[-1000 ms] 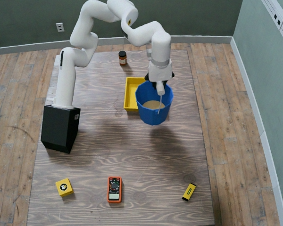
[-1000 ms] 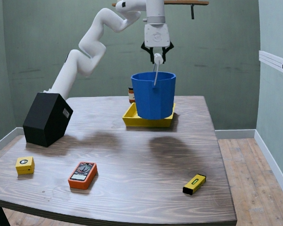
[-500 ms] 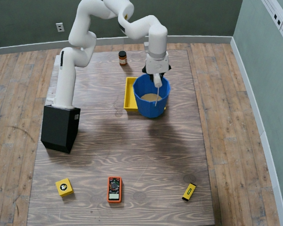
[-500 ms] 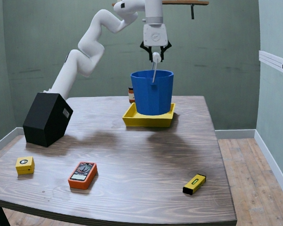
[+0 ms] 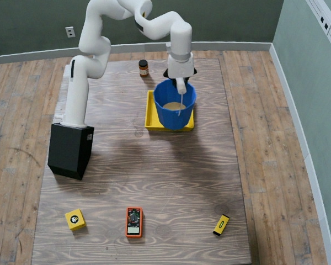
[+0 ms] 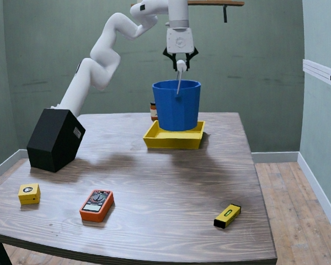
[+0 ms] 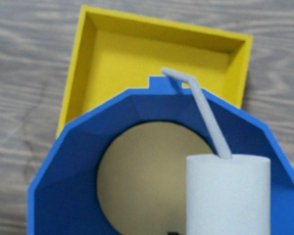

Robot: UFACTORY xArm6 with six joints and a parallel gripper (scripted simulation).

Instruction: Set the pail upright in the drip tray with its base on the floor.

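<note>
The blue pail (image 5: pixel 174 104) hangs upright by its thin white bail, above the yellow drip tray (image 5: pixel 153 115). It also shows in the exterior view (image 6: pixel 176 105), over the tray (image 6: pixel 173 137). My gripper (image 6: pixel 181 65) is shut on the white roller grip of the pail's handle (image 7: pixel 228 193), right above the pail. In the wrist view the pail (image 7: pixel 157 162) covers the near part of the tray (image 7: pixel 157 64). The pail's base hides the gap to the tray's floor, so I cannot tell whether it touches.
A small jar with a black lid (image 5: pixel 143 67) stands behind the tray. The arm's black base box (image 5: pixel 70 149) is at the left. At the table's front lie a yellow cube (image 5: pixel 75 219), an orange multimeter (image 5: pixel 133 221) and a yellow level (image 5: pixel 220 224).
</note>
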